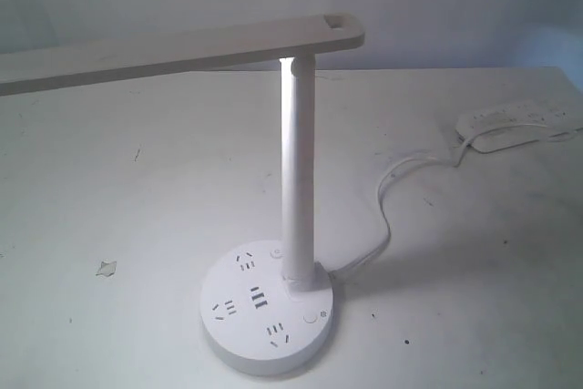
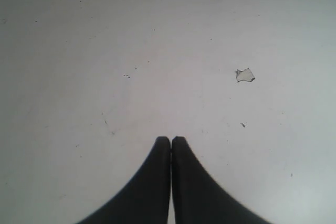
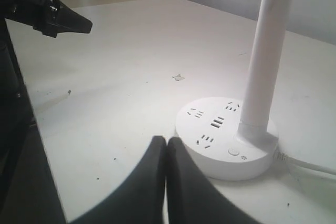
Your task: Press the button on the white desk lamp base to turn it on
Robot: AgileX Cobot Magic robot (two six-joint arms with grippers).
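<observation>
The white desk lamp base lies near the table's front edge, with a slim pole and a long flat arm reaching left. The button sits on the base's right front next to a small sun mark. A plain button lies behind the pole. In the right wrist view the button shows on the base. My right gripper is shut and empty, its tips well short of the base's rim. My left gripper is shut over bare table. Neither gripper shows in the exterior view.
A white cable runs from the base to an oblong power strip at the back right. A small chip marks the tabletop left of the base. The left arm's black end hangs over the table's left side.
</observation>
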